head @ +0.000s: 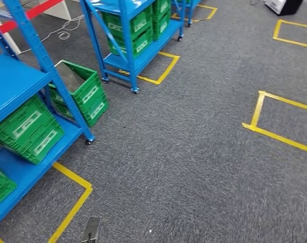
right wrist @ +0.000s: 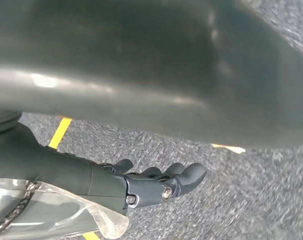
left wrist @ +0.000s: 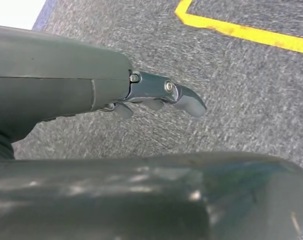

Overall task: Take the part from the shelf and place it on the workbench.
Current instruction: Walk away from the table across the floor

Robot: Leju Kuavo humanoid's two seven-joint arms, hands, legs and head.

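We see green crates (head: 28,129) stacked on the lower level of the near blue shelf (head: 14,83) at our left, and what lies inside them we cannot tell, since their slatted sides face us. Just beyond that shelf's castor leg, an open green crate (head: 81,91) sits tilted on another like it, its grey inside bare as far as we can see. Farther off, a second blue shelf (head: 130,45) carries more green crates (head: 138,28) side by side on its bottom level. The part we are to fetch cannot be picked out in any of these crates. Grey carpet (head: 190,152) spreads between the shelves and us, marked with yellow tape squares (head: 283,119) to our right and yellow tape corners (head: 73,202) under the shelf feet. A small grey metal piece (head: 91,229) shows at the lower edge of the head view. Our left hand (left wrist: 157,95) hangs over the carpet with fingers stretched out and nothing in it. Our right hand (right wrist: 157,182) likewise hangs released, fingers loosely extended and apart, near a yellow tape line (right wrist: 59,132).
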